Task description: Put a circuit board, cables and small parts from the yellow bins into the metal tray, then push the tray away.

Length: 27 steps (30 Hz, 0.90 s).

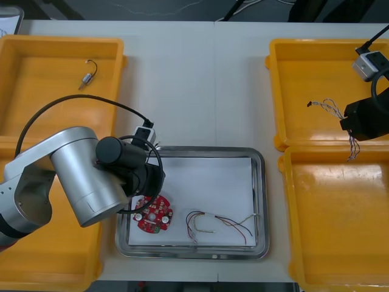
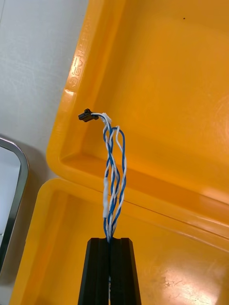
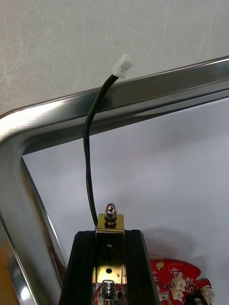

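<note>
My left gripper is shut on a small metal part, a brass-coloured block with a black lead ending in a white plug. It hangs over the left end of the metal tray, beside the round red circuit board. A red and black cable lies in the tray. My right gripper is shut on the twisted blue and white cable, held above the wall between the two right yellow bins. In the front view that cable dangles from the right gripper.
Another small metal part lies in the far left bin. The near right bin and the near left bin flank the tray. My left arm overhangs the tray's left rim.
</note>
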Each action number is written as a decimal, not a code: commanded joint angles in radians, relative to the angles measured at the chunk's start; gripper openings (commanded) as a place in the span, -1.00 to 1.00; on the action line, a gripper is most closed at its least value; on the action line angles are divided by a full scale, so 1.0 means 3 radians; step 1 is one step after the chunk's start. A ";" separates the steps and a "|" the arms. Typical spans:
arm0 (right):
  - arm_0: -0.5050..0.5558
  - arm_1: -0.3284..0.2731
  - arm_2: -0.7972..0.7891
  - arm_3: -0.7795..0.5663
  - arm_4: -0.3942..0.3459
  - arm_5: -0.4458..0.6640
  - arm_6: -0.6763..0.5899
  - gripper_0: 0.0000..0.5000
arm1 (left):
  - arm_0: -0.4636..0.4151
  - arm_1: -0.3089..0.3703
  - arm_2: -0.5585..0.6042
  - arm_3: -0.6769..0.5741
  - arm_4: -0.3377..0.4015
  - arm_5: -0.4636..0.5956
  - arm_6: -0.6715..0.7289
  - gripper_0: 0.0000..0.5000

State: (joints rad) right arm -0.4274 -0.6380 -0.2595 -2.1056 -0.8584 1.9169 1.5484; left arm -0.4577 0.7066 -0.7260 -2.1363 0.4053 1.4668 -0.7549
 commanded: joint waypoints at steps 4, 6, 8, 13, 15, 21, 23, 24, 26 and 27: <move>-0.0104 -0.0128 0.0062 -0.0022 0.0075 0.0010 0.0003 -1.00 | 0.0033 -0.0070 -0.0121 0.0111 -0.0083 -0.0144 0.0246 -1.00; -0.0104 -0.0128 0.0062 -0.0022 0.0069 0.0010 0.0003 -1.00 | 0.0033 -0.0070 -0.0126 0.0126 -0.0083 -0.0149 0.0251 -1.00; -0.0109 -0.0134 0.0062 -0.0022 0.0075 0.0010 0.0003 -1.00 | 0.0033 -0.0075 -0.0132 0.0131 -0.0083 -0.0165 0.0251 -1.00; -0.0104 -0.0128 0.0062 -0.0022 0.0064 0.0010 0.0003 -1.00 | 0.0033 -0.0070 -0.0142 0.0146 -0.0078 -0.0195 0.0256 -1.00; -0.0104 -0.0128 0.0062 -0.0022 0.0069 0.0010 0.0003 -1.00 | 0.0033 -0.0075 -0.0142 0.0146 -0.0073 -0.0201 0.0256 -1.00; -0.0104 -0.0128 0.0062 -0.0022 0.0064 0.0010 0.0003 -1.00 | 0.0033 -0.0075 -0.0157 0.0182 -0.0062 -0.0252 0.0256 -1.00; -0.0104 -0.0128 0.0062 -0.0022 0.0064 0.0010 0.0003 -1.00 | 0.0033 -0.0080 -0.0172 0.0208 -0.0073 -0.0282 0.0256 -1.00; -0.0104 -0.0128 0.0062 -0.0022 0.0064 0.0010 0.0003 -1.00 | 0.0033 -0.0080 -0.0172 0.0208 -0.0073 -0.0287 0.0256 -1.00; -0.0104 -0.0128 0.0062 -0.0022 0.0059 0.0010 0.0003 -1.00 | 0.0033 -0.0085 -0.0172 0.0213 -0.0073 -0.0287 0.0256 -1.00; -0.0104 -0.0128 0.0062 -0.0022 0.0059 0.0010 0.0003 -1.00 | 0.0033 -0.0085 -0.0172 0.0218 -0.0078 -0.0287 0.0256 -1.00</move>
State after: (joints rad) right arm -0.4274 -0.6380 -0.2543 -2.1055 -0.8436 1.9169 1.5485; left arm -0.4577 0.7055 -0.7529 -2.0657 0.3919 1.3927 -0.7549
